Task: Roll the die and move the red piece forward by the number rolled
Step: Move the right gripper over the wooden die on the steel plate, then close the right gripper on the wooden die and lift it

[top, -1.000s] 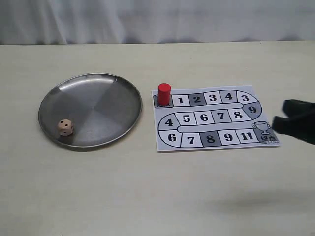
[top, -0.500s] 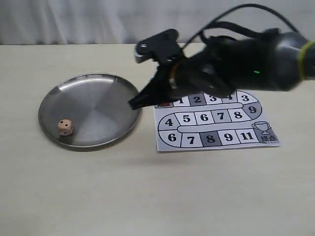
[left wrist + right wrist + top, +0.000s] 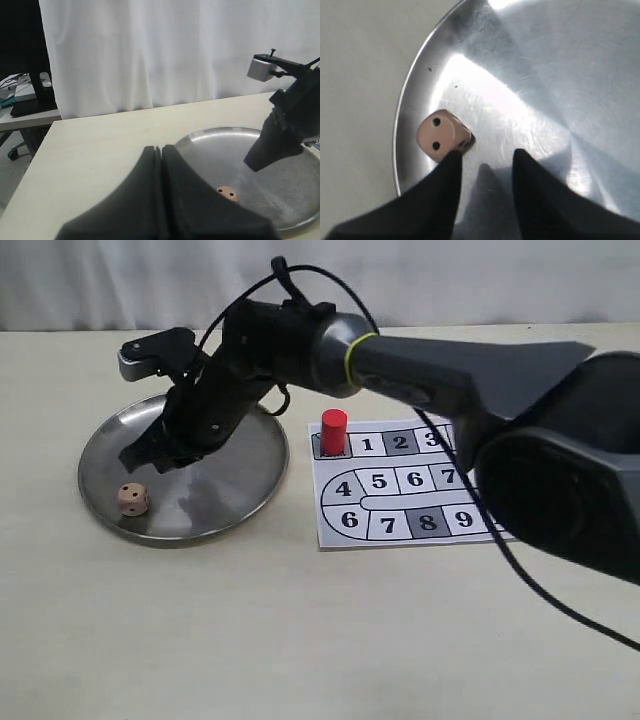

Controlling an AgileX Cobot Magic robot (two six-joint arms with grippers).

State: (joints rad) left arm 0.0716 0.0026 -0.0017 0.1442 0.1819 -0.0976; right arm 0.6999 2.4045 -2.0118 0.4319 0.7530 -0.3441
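Note:
The die (image 3: 132, 498) lies near the left front rim of the steel plate (image 3: 225, 490), a two-pip face showing in the right wrist view (image 3: 442, 136). My right gripper (image 3: 140, 455) has reached across and hangs open just above the plate, the die beside one fingertip (image 3: 454, 159) and outside the gap (image 3: 485, 155). The red piece (image 3: 334, 431) stands upright on the start square of the paper board (image 3: 400, 505). My left gripper (image 3: 161, 148) is shut and empty, short of the plate, with the die (image 3: 227, 192) beyond it. It does not show in the exterior view.
The right arm (image 3: 420, 355) spans the air over the board's right part and the plate's right half, hiding several squares. The numbered track runs from 1 to 11. Bare table (image 3: 300, 640) lies in front of the plate and board.
The right arm swung from the right edge across the board to the plate and lowered its gripper beside the die. Die and red piece have not moved.

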